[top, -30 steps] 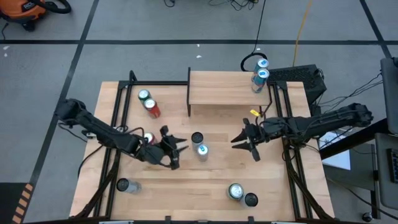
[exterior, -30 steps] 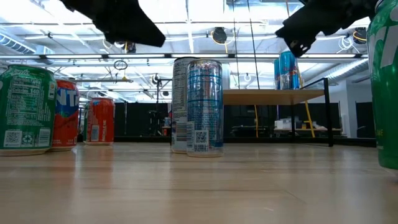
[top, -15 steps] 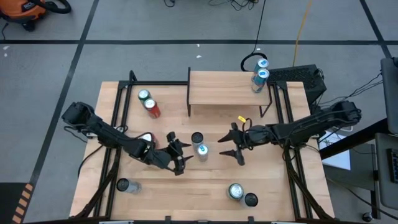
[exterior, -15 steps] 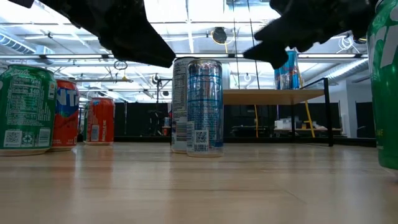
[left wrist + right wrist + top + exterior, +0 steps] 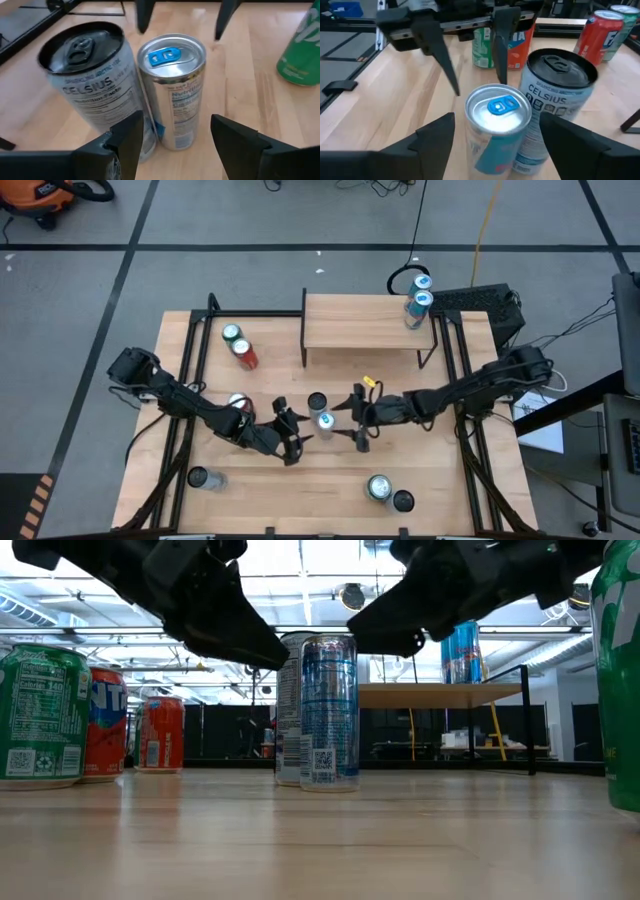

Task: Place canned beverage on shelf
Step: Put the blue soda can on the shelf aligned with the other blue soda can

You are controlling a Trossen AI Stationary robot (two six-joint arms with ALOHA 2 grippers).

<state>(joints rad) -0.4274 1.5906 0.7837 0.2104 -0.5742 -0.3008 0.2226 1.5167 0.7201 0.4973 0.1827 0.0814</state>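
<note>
approach step: both grippers open wide, left gripper (image 5: 291,442) and right gripper (image 5: 358,423) flanking blue-tab can (image 5: 324,421) mid-table, near side of shelf (image 5: 365,322); next, one closes on it, lifts

arms: two, dark, jointed segments | left gripper (image 5: 291,438): black tapered fingers | right gripper (image 5: 358,420): black fingers, yellow tag
</note>
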